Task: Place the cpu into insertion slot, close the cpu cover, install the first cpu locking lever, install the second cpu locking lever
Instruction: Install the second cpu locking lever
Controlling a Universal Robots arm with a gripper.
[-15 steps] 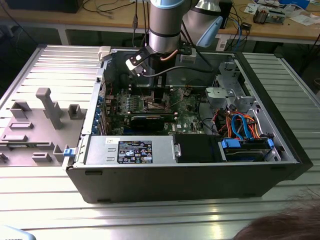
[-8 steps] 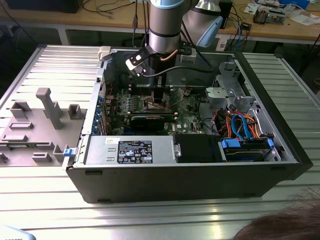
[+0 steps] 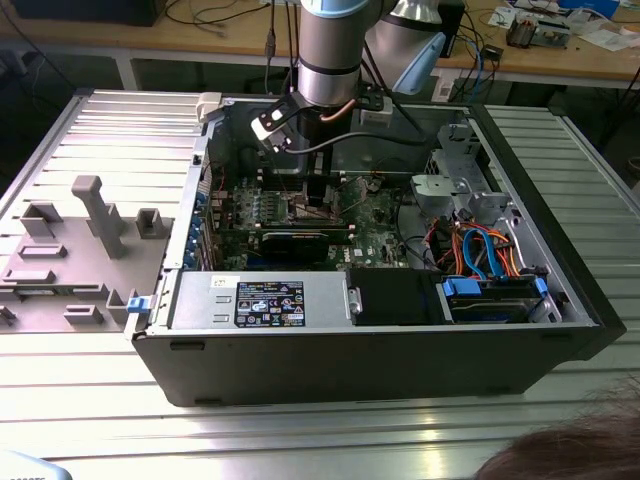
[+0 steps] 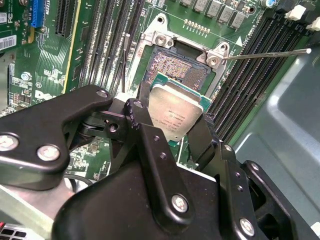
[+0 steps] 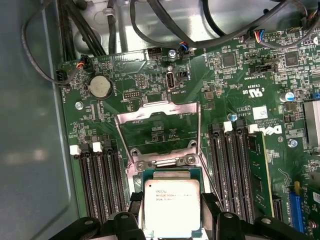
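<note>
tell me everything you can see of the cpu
The cpu is a small flat square chip with a dull silver-grey metal top bearing small print and a green edge beneath. The end effector grips it by two opposite edges, top up, over the open slot; whether it touches the slot is unclear.

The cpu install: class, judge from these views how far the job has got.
Nothing is finished yet. In hand: the gripper is shut on the cpu, held over the open insertion slot and apparently not seated. Left: the cpu cover stands open, and a locking lever sticks out free.
</note>
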